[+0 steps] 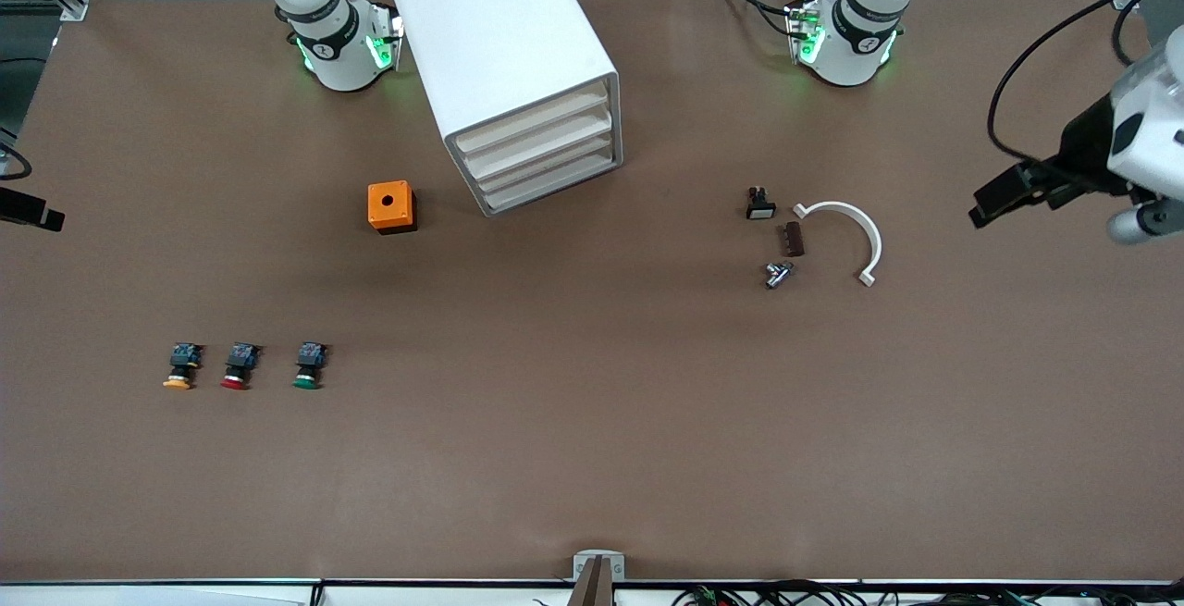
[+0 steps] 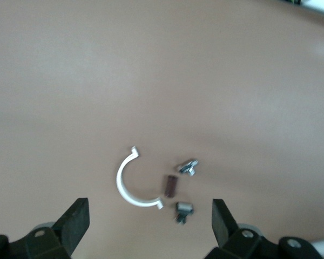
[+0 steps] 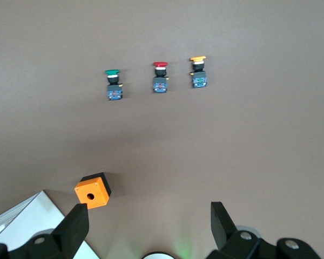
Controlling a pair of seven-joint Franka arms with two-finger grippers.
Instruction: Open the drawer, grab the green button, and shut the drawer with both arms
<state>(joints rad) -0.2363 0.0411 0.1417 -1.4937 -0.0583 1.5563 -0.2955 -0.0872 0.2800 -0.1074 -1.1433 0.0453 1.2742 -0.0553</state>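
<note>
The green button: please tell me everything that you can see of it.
The green button is a small push button with a round green cap, a black body and a blue rear part. It lies on its side on the brown table, cap toward the front camera. It is the last in a row of three alike, beside the red-capped one, at the end toward the left arm. It is nearer to the camera than the orange box. Nothing touches it but the table.

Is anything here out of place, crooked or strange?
Only the cabinet sits askew on the table, its drawers all shut. The three buttons lie in a neat row; both open grippers move above.
</note>
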